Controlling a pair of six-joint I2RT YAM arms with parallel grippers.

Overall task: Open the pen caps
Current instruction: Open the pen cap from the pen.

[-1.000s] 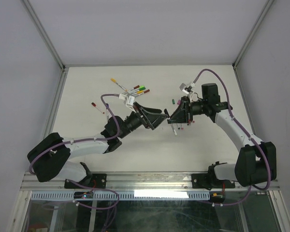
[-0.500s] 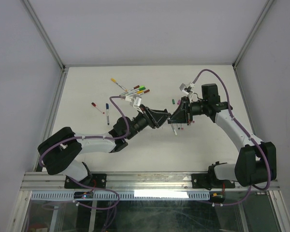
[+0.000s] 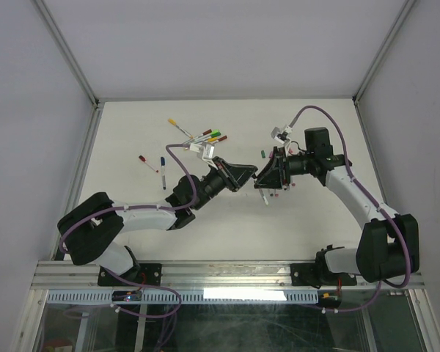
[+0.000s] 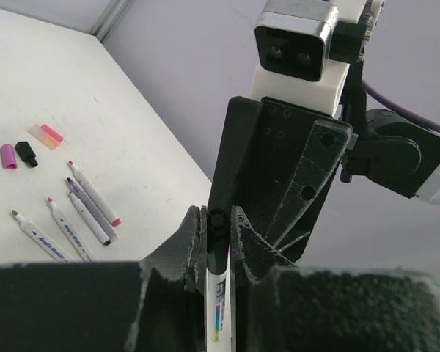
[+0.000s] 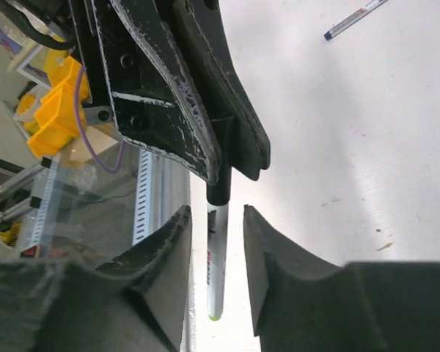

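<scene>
Step in hand: one pen is passed between the two arms, above the middle of the desk [image 3: 315,220].
Left end effector [image 4: 218,227]: clamped narrow on the capped end of the held pen [image 5: 216,271], with the black cap [image 5: 218,192] right at its fingertips.
Right end effector [image 5: 215,213]: jaws stand apart on either side of the white barrel, with a gap on each side, so it grips nothing.
Where the held pen is: centre of the top view, where the two end effectors meet. In the right wrist view the barrel runs from the left jaws down the middle of the frame.
Other capped pens [image 3: 205,136]: a loose bunch at the upper centre-left of the top view, with two more lying apart further left.
Already open, by the look of it: several bare-tipped pens [image 4: 81,213] at the lower left of the left wrist view, and loose caps [image 4: 9,156] just above them.
How it will handle: light, stiff and slim. The plastic is likely slick, and the cap probably holds by friction alone.
Where to take hold: the short cap in one grip and the barrel just beyond it in the other.
Next move calls for: the right jaws closing on the barrel, then a straight pull along the pen.
Risk: a skewed pull could swivel the pen or let it slip out.
</scene>
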